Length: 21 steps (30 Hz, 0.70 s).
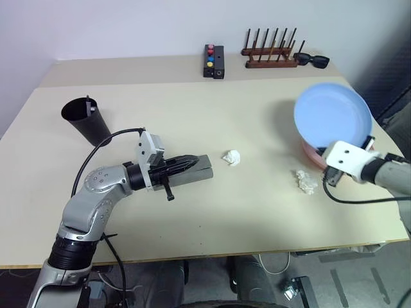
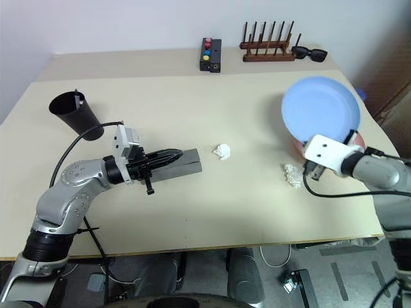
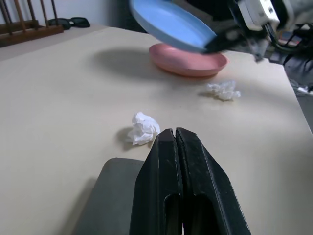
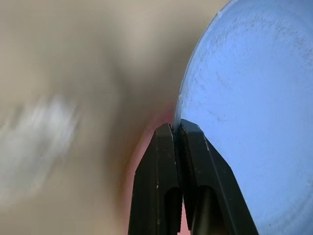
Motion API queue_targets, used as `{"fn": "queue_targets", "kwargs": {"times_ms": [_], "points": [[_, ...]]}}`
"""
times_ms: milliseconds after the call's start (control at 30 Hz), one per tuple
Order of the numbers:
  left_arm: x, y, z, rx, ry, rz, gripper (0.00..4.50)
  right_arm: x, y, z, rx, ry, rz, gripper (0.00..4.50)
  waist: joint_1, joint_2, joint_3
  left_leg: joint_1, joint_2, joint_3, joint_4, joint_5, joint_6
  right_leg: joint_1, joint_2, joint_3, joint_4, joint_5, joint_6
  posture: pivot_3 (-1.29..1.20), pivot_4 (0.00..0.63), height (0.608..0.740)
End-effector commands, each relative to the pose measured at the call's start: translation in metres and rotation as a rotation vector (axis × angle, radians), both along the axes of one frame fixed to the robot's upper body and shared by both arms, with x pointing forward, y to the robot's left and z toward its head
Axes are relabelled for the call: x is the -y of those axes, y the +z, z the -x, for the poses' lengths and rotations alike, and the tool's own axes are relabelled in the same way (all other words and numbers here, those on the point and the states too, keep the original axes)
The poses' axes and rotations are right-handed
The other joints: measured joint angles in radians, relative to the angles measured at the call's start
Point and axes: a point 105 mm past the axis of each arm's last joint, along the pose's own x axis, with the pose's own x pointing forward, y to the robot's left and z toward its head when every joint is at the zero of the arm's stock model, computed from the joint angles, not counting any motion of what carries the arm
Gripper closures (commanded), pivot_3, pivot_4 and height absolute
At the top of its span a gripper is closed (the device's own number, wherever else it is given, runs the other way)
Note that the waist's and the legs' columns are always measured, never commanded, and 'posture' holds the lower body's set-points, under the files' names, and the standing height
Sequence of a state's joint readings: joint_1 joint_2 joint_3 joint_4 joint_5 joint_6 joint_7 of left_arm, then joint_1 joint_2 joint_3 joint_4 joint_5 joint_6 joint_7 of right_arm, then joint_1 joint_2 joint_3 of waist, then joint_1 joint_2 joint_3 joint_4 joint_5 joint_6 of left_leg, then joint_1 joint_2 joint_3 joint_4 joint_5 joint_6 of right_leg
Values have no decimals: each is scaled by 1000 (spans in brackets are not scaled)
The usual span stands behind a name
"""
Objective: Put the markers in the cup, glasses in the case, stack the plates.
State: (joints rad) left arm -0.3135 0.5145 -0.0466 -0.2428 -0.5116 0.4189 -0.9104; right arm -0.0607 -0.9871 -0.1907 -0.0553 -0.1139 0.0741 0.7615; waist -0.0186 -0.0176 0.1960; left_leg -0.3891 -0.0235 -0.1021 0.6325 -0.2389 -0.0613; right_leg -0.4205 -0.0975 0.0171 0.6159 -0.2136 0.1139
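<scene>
On the right side of the table, I see my right gripper (image 4: 177,128) pinched tight on the rim of the light blue plate (image 1: 332,116), holding it tilted up off the surface. Just under it sits the pink plate (image 3: 188,59), flat on the table near the right edge, with the blue one hanging over it and not resting on it. A crumpled white tissue (image 1: 307,182) lies just beside the pink plate, toward me.

Over on the left, my left gripper (image 3: 174,134) has its fingers pressed together with nothing between them, and it lies level over the grey case (image 1: 199,169), which sits closed on the table. I can't tell whether the fingers touch its lid. A second white tissue wad (image 1: 231,158) lies just past the case's far end.

At the far left stands the black cup (image 1: 87,119), upright, with a marker (image 1: 88,106) sticking up inside it. Along the back edge are a small black box with coloured buttons (image 1: 214,61), a wooden peg rack (image 1: 271,55) and black sunglasses (image 1: 312,60) just beside it.
</scene>
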Motion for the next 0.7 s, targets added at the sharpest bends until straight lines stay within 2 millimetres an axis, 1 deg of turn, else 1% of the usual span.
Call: {"fn": "queue_targets", "kwargs": {"times_ms": [33, 200, 300, 367, 400, 433, 467, 567, 633, 667, 700], "points": [[7, 6, -1, 53, -30, 9, 4500, 9, 18, 0, 88, -32, 10, 4476, -2, 0, 0, 1, 0, 1, 0, 0, 0, 0, 0, 0, 0, 0, 0, 0, 150, 734], [7, 3, 1, 56, -24, 22, 4500, 15, 8, -1, 80, -58, -7, 4476, 4, 0, 0, 1, 1, 2, 0, 0, 0, 0, 0, 1, 0, 0, 0, 0, 150, 734], [2, 2, 2, 53, -8, 25, 4500, 14, 9, -3, 74, -61, -30, 3599, 5, 0, 0, 0, 0, 2, 0, 0, 0, 0, 0, 2, -1, 0, 0, 0, 150, 734], [1, 2, 2, 52, 0, 25, 4500, 14, 11, -4, 76, -60, -29, 2627, 5, 0, 0, 0, 0, 2, 0, 0, 0, 0, 0, 2, -1, 0, 0, 0, 150, 734], [-1, 2, 2, 51, 4, 25, 4500, 13, 14, -5, 85, -54, -21, 2156, 5, 0, 0, 0, 0, 2, 0, 0, 0, 0, 0, 2, 0, 0, 0, 0, 150, 734], [-2, 1, 2, 50, 7, 25, 4500, 13, 17, -5, 94, -50, -18, 1575, 5, 0, 0, 0, 0, 2, 0, 0, 0, 0, 0, 2, 0, 0, 0, 0, 150, 734], [-3, 1, 1, 51, 13, 24, 4500, 11, 23, -6, 109, -40, -16, 1138, 5, 0, 0, 0, 0, 2, 0, 0, 0, 0, 0, 2, -1, 0, 0, 0, 150, 734], [-6, 2, -2, 58, 31, 22, 4500, 2, 34, -7, 142, -4, -53, 1138, 4, 0, 0, 0, 0, 2, 0, 0, 0, 0, 0, 2, -1, 0, 0, 0, 150, 734], [-9, 3, -6, 64, 52, 22, 4500, -12, 41, -8, 156, 42, -129, 1138, 3, 0, 0, 0, 1, 2, 0, 0, 0, 0, 0, 2, 0, 0, 0, 0, 150, 734], [-11, 3, -7, 67, 62, 22, 4500, -21, 44, -8, 158, 70, -172, 1138, 3, 0, 0, 0, 1, 2, 0, 0, 0, 0, 0, 2, 0, 0, 0, 0, 150, 734], [-16, 4, -11, 73, 89, 18, 4500, -42, 41, -8, 136, 130, -260, 1138, 1, 0, 0, 0, 1, 2, 0, 0, 0, 0, 0, 2, 0, 0, 0, 0, 150, 734]]}}
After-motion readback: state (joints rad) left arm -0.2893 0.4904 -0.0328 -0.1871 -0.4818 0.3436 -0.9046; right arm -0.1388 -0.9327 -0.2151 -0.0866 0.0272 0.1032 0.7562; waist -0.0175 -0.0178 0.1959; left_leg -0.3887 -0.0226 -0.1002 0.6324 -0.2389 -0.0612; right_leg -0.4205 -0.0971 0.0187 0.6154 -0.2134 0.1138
